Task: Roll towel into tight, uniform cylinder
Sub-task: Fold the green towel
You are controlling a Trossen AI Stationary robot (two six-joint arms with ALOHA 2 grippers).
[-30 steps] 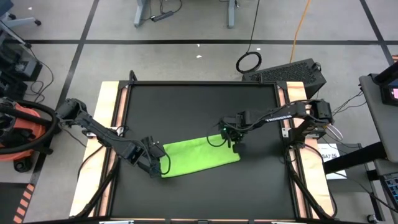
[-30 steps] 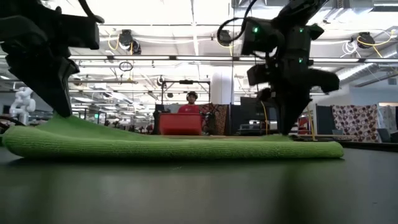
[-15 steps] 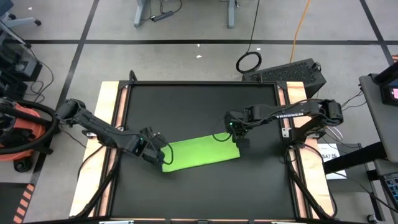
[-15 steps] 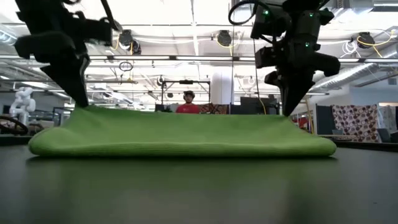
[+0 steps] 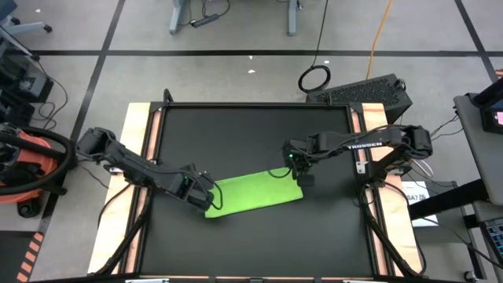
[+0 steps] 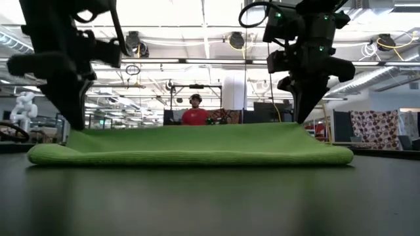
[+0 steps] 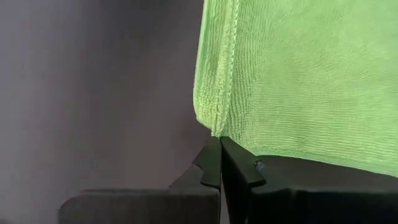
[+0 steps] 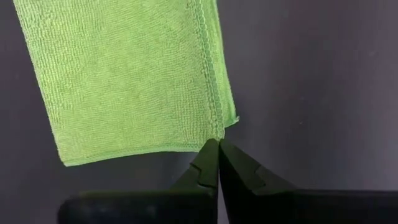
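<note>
Black table mat [image 5: 251, 141] holds the soft green towel [image 5: 255, 194] near its front. It looks light and floppy, so corners are best to grab. The left gripper [image 5: 206, 199] and right gripper [image 5: 299, 170] each pinch a corner, fingers pressed together.

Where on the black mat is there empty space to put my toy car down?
The black mat is bare between its far edge and the towel, and again in the strip between the towel and the near edge. It is crowded in the middle band: the left gripper and right gripper each pinch a towel corner there.
</note>
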